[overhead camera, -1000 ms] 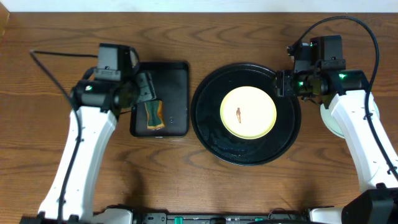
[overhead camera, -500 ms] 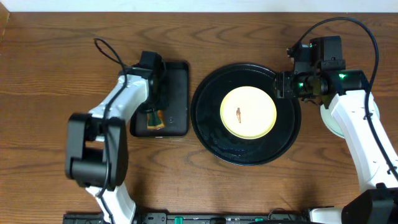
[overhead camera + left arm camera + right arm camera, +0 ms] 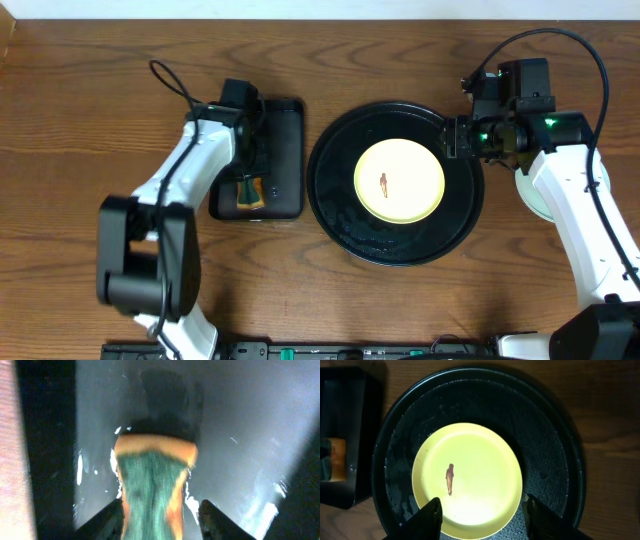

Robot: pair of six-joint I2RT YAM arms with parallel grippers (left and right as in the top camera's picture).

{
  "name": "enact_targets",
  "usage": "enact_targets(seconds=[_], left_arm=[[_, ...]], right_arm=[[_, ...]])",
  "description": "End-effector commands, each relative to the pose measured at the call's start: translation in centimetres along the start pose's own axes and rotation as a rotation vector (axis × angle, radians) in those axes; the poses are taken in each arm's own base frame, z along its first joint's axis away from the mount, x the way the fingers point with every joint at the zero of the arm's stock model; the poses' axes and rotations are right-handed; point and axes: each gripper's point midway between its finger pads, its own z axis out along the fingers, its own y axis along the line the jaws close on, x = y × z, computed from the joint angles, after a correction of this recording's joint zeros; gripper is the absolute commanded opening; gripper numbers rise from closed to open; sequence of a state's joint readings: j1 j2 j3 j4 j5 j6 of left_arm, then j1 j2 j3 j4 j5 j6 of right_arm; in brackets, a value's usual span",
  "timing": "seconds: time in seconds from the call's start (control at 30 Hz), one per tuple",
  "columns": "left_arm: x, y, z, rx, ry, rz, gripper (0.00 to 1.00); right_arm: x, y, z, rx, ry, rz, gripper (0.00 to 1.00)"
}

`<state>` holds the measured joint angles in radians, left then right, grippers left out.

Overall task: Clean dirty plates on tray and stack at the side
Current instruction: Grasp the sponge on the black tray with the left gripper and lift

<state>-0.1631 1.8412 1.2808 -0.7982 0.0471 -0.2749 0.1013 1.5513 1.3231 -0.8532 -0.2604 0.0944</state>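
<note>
Table [image 3: 100, 60]: brown wood; it carries both trays, with the side pile on its right.
Round black tray [image 3: 335, 235]: centred between the arms and beaded with water; judged the washing place, within reach of both.
Rectangular black tray [image 3: 285, 125]: just left of the round one and wet; it serves as the sponge's rest.
Yellow plate [image 3: 412, 165]: lies flat in the middle of the round tray, alone there, not yet wiped.
Side plates [image 3: 532, 200]: a pale rim shows on the table under the right arm, beside the round tray; how many are stacked is hidden.
Sponge [image 3: 152, 480]: green scouring face up, orange body, flat in the rectangular tray's near-left part.
Left gripper [image 3: 161, 506]: low over the sponge, fingers spread to either side with a sliver of tray showing by one; likely set to pinch, not gripping yet.
Right gripper [image 3: 482, 502]: hovers at the round tray's far-right rim, fingers about half open, holding nothing; probably waiting to steady or lift the plate.
Smear [image 3: 449, 479]: reddish-brown streak left of the plate's centre, the job in hand.
</note>
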Motion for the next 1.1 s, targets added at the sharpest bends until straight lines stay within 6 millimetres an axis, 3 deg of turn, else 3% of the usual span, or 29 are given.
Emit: enact_targets(seconds=[0.0,0.17,0.33,0.53,0.57,0.6,0.73,0.8,0.87,0.97,1.07], left_arm=[[0.4,-0.2,-2.7,0.026,-0.001,-0.019,0.54],[3.8,0.9,-1.0,-0.021,0.116,-0.094,0.53],[5.5,1.3,1.8,-0.027,0.129,-0.099,0.51],[6.6,1.6,4.7,-0.012,0.093,-0.096,0.26],[6.4,1.6,4.9,-0.007,0.08,-0.087,0.2],[6.0,1.4,4.9,0.0,0.066,-0.077,0.08],[3.8,0.7,3.5,0.022,0.011,-0.058,0.07],[2.4,0.2,1.8,0.033,-0.019,-0.027,0.08],[1.5,-0.2,0.4,0.041,-0.039,-0.006,0.17],[0.8,-0.4,-0.7,0.047,-0.058,0.006,0.41],[0.8,-0.3,-0.7,0.043,-0.056,0.017,0.47]], right_arm=[[0.0,-0.2,0.2,0.004,0.008,0.006,0.5],[0.0,-0.2,0.2,0.003,0.004,0.005,0.51],[0.0,-0.2,0.2,0.003,0.004,0.005,0.5],[-0.1,-0.2,0.2,0.003,0.003,0.005,0.5],[-0.1,-0.2,0.2,0.003,0.003,0.005,0.5],[-0.1,-0.2,0.2,0.003,0.003,0.004,0.5],[0.0,-0.2,0.2,0.003,0.004,0.005,0.5],[0.0,-0.2,0.2,0.003,0.004,0.005,0.5],[0.0,-0.2,0.2,0.003,0.004,0.005,0.5],[0.0,-0.2,0.2,0.003,0.005,0.005,0.5],[0.0,-0.2,0.2,0.003,0.004,0.005,0.5]])
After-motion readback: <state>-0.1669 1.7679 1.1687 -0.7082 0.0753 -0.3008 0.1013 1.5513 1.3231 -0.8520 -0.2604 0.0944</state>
